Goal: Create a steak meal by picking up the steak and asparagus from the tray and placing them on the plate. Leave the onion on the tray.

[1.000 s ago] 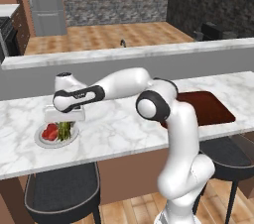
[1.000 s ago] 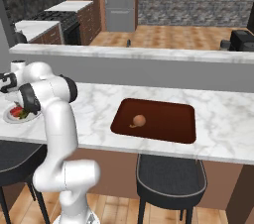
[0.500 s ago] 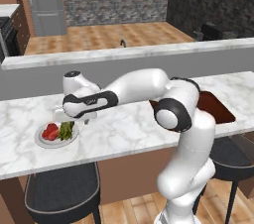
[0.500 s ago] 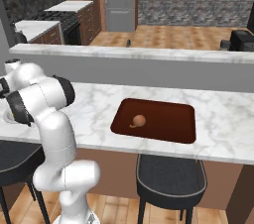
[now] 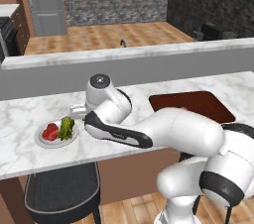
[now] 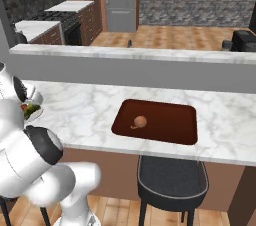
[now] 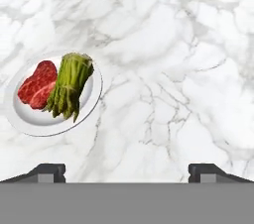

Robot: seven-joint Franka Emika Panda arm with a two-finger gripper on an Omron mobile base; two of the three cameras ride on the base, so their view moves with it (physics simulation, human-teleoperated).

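On the plate (image 7: 30, 119), up and left of my empty, wide-spread tool (image 7: 127, 171), the steak (image 7: 37, 84) and asparagus (image 7: 70, 85) lie side by side; the onion (image 6: 140, 121) sits on the tray (image 6: 170, 130), so I judge retreat next.

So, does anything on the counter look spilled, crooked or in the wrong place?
Nothing stands out. The steak and the asparagus lie side by side inside the plate, nothing hanging over its rim. The onion sits alone on the tray. The marble counter shows no spill.
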